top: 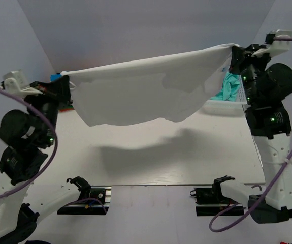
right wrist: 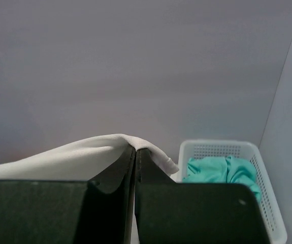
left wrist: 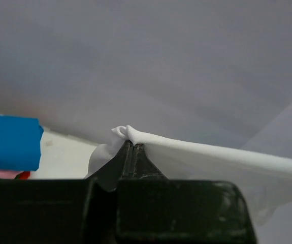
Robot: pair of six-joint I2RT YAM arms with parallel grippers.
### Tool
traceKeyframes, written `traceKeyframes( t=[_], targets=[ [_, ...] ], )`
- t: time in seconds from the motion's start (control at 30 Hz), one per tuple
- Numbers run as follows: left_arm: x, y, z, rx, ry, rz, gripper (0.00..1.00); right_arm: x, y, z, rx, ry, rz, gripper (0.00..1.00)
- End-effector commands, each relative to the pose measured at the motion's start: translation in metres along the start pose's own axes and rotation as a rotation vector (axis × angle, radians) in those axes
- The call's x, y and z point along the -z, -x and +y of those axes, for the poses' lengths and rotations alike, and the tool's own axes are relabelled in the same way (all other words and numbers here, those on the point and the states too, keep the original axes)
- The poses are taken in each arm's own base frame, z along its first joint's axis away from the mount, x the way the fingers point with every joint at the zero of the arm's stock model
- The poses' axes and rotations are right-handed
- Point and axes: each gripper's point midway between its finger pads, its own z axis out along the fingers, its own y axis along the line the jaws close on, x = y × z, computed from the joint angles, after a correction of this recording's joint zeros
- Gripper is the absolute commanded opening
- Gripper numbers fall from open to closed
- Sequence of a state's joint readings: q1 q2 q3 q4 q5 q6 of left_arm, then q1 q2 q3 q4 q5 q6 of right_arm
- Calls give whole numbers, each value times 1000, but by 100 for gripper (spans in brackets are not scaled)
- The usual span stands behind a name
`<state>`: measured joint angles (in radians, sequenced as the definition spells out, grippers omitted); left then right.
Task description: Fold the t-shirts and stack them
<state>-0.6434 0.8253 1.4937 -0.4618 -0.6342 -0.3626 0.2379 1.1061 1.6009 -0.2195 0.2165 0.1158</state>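
Top external view: the white t-shirt [top: 146,96] hangs in the air over the far part of the table [top: 186,162]. It is pulled wide from left to right. The left jaws are pressed together on its left top corner, and the right jaws are pressed together on its right top corner. The right corner is held about as high as the left one. The bottom edge hangs loose and wavy above the table.

In both wrist views, only a small bit of cloth pokes out past the tips of the jaws. That is the main worry. If the arms pull apart more, I think a corner could slip out. Then the shirt would drop on one side and fall in a heap.

The shirt could also land badly. If it comes down fast or crooked, the loose bottom edge may curl under and make a lumpy fold.

The white basket [top: 227,107] with a teal t-shirt [top: 232,86] in it sits at the far right, just under the right corner. The cloth could catch on the basket's rim or drag it along.

A blue t-shirt [top: 57,77] lies at the far left, near the left jaws. A low swing there could bump it.
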Motion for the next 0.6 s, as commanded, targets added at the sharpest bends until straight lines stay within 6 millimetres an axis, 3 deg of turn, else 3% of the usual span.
traceKeyframes(
  t=[0.0, 0.1, 0.17, 0.23, 0.33, 0.37, 0.4, 0.43, 0.47, 0.5, 0.53, 0.57],
  targets=[
    [16, 29, -9, 2, -79, -44, 0, 34, 57, -1, 13, 8, -131, 0],
    [23, 37, -11, 18, -108, -61, 0, 51, 64, 2, -5, 37, -154, 0],
    [21, 34, -8, 14, -94, -58, 0, 50, 58, 3, -11, 39, -143, 0],
    [6, 15, -10, -23, -70, -24, 0, 39, 48, 1, -9, 24, -116, 0],
    [-19, -17, 1, -95, 39, 14, 0, 11, 12, 4, -12, 27, -21, 0],
    [-37, -47, 6, -149, 98, 66, 0, -6, -14, 4, -7, 18, 42, 0],
    [-47, -64, 13, -189, 149, 85, 0, -15, -27, 4, -25, 15, 74, 0],
    [-56, -86, 31, -247, 252, 107, 0, -31, -55, 6, -23, 16, 142, 0],
    [-64, -103, 45, -287, 336, 120, 0, -47, -95, 8, -31, 21, 227, 0],
    [-78, -141, 61, -356, 425, 182, 0, -57, -114, 6, -44, 11, 267, 0],
    [-85, -171, 69, -382, 435, 234, 0, -76, -169, 12, -48, 41, 385, 0],
    [-94, -188, 87, -411, 476, 258, 0, -84, -190, 11, -50, 44, 422, 0]
  ],
)
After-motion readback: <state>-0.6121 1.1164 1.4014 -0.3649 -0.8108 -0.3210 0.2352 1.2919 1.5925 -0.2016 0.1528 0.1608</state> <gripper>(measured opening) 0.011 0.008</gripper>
